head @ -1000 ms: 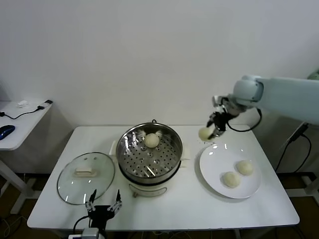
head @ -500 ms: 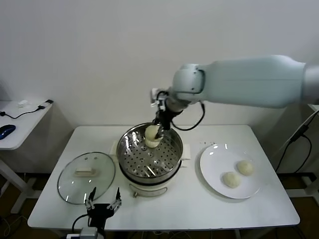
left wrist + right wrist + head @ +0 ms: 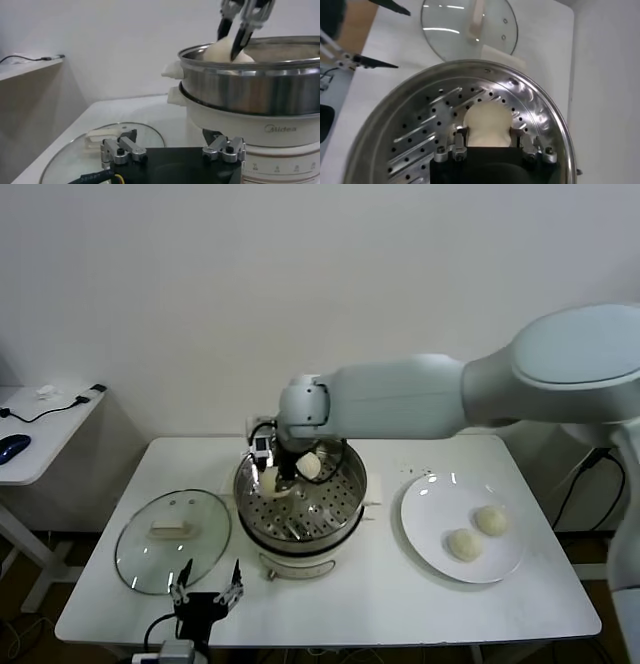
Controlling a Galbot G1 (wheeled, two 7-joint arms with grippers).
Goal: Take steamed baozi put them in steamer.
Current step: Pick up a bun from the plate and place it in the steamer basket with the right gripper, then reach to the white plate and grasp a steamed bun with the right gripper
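The white worktop carries everything, and the right arm reaches across it from the robot's right to the steamer, a shiny steel pot on a cream base standing mid-worktop. Only the left wrist view shows the maker's name on that base, "Midea", in grey letters under the steel rim. To the steamer's right lies a white plate bearing two baozi side by side. To its left the glass lid lies flat, its white handle up.

The right gripper is down inside the steamer at the left part of the perforated tray, its jaws clamped on a baozi. The head view shows this bun partly hidden by the gripper; the right wrist view looks straight down on it, held between the two fingers and low over the holed tray, though whether it touches the tray cannot be told. From the left wrist view the same bun peeks just above the steamer's rim with the dark fingers either side. Another baozi sits on the tray toward the back, just beside the gripper; the wrist views do not show it.

The left gripper is parked low at the worktop's front edge, near the lid, jaws apart; the left wrist view shows its two fingers well separated.
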